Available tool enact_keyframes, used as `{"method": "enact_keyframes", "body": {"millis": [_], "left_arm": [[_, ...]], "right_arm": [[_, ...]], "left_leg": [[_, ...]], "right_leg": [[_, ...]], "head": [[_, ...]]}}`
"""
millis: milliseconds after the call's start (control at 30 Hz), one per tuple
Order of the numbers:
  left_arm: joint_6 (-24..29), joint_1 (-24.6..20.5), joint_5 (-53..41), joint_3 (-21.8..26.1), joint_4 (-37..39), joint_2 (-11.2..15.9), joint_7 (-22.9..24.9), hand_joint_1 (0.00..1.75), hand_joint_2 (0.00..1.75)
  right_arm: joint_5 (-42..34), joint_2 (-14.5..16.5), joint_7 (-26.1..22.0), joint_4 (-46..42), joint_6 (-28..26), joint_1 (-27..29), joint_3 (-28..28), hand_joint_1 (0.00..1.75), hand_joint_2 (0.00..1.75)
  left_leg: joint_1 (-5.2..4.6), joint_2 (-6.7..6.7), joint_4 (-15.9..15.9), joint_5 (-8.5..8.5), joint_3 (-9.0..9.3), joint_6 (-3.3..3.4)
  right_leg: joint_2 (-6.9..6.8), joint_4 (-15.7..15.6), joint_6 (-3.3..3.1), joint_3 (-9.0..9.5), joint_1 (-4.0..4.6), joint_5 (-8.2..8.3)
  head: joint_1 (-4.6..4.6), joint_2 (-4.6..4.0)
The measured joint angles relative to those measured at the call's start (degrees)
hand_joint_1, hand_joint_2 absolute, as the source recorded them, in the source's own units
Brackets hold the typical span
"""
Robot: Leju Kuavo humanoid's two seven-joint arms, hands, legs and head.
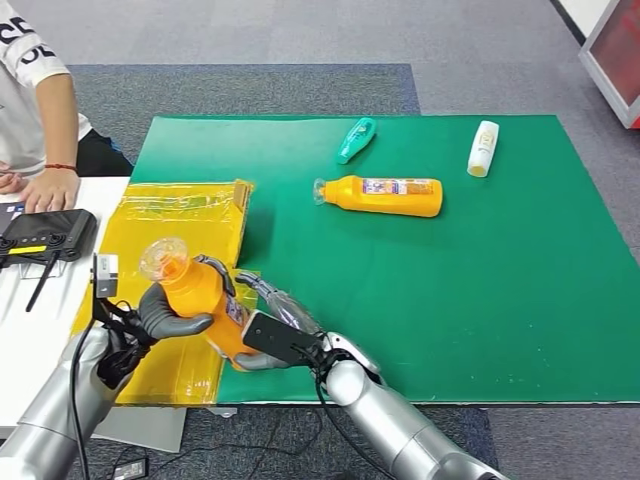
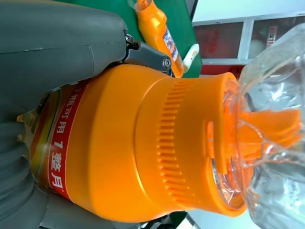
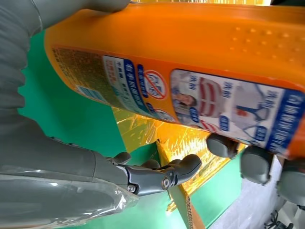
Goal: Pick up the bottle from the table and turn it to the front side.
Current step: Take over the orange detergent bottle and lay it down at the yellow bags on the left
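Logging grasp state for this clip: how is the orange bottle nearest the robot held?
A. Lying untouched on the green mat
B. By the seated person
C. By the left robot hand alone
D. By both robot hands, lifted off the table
C: the left robot hand grips the orange bottle near its neck while the right robot hand is open at its lower body.

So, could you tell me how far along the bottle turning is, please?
Done: the orange bottle is off the table. In hand: the left hand grips its neck end, the right hand is open by its base. Left: whether the front faces forward is unclear; the right wrist view shows a fine-print label.
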Motion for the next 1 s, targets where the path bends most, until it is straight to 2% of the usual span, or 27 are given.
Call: {"method": "enact_keyframes", "body": {"millis": [400,567,767,1000], "left_arm": [[0.4,0.5,-1.1,0.0,0.0,0.2,-0.7,1.75,1.75],[1.1,1.1,-2.2,0.1,-0.7,0.7,-1.0,1.75,1.75],[1.8,2.1,-3.4,0.2,-2.5,1.8,-1.2,1.75,1.75],[4.4,4.6,-6.2,0.4,-5.0,3.4,-1.5,1.75,1.75]], "right_arm": [[-0.3,0.0,0.1,0.0,-0.2,-0.1,0.1,0.0,1.75],[-3.9,-0.1,-0.1,0.0,-0.3,0.1,-1.0,0.0,1.75],[-8.9,-1.2,-1.4,-0.7,-0.6,0.2,-5.9,0.0,1.75],[-12.9,-4.5,-2.4,-5.1,-1.5,1.5,-15.2,0.0,1.75]], "left_leg": [[0.0,0.0,0.0,0.02,-0.01,0.01],[0.0,0.0,0.0,0.02,0.01,0.01],[-0.01,0.0,0.0,0.02,0.03,0.02],[-0.01,0.0,0.0,0.0,0.04,0.02]], "right_leg": [[0.0,0.0,0.01,0.0,0.0,0.02],[0.0,0.0,0.0,0.0,0.0,0.02],[0.0,0.0,0.01,0.02,-0.01,0.02],[0.0,0.0,0.01,0.02,-0.01,0.02]], "head": [[-0.01,0.0],[-0.01,0.0],[0.0,0.0],[-0.01,0.0]]}}
